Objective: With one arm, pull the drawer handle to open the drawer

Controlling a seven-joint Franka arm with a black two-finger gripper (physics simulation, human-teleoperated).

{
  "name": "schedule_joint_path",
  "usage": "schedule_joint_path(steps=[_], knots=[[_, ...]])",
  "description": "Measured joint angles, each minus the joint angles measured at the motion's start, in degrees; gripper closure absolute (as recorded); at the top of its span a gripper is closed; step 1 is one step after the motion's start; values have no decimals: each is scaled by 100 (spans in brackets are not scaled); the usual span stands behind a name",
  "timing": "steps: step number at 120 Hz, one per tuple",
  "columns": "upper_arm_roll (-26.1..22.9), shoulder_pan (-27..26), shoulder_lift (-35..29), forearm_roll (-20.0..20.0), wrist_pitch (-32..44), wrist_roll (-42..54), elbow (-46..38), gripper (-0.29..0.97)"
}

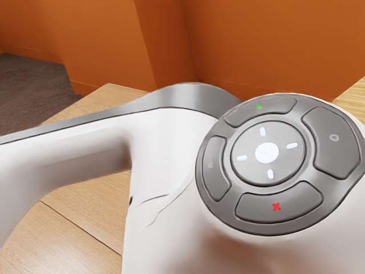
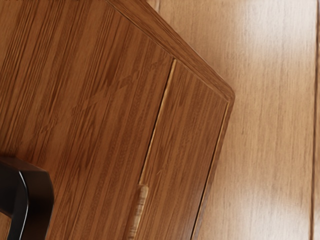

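Drawer handle [image 2: 136,212] is a thick black bar standing off the front of the wooden cabinet [image 2: 75,90], probably stiff and a bit slick, so a mid-bar pinch seems safest, though honestly nobody can tell if the gripper [image 2: 22,200] is open or closed.
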Motion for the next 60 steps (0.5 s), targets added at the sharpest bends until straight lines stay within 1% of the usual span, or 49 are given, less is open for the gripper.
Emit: schedule_joint_path(steps=[40, 60], knots=[[3, 273, 2, -4, 74, 10, 5, 3], [8, 296, 26, 11, 210, 10, -9, 3]])
